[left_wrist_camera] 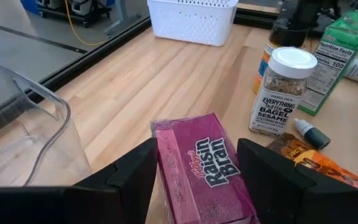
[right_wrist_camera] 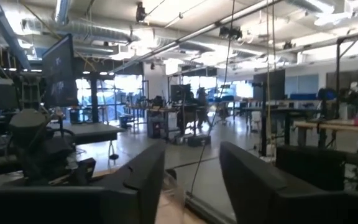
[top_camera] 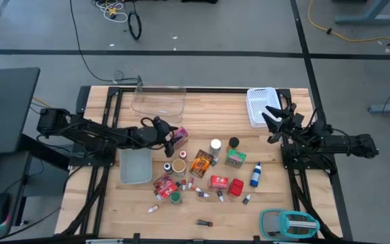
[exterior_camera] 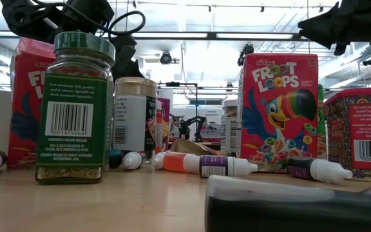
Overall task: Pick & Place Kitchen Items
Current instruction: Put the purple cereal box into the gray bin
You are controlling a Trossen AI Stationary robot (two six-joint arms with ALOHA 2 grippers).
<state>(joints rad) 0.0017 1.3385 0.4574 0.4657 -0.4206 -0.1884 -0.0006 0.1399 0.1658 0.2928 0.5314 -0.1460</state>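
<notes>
Groceries mostly scattered mid-table, nothing visibly binned yet; left gripper open, straddling pink Raisin Bran box beside clear tray; right gripper empty, spread open, raised near white basket.

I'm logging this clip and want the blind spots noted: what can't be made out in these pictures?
- Raisin Bran box: left wrist view, near end cut off by the picture's edge; whether the left gripper touches it is unclear.
- Dark object: low view, blurred, too close to identify.
- Small vials: high view, labels too small to read.
- Right gripper: right wrist view shows mostly the room, only a sliver of table.
</notes>
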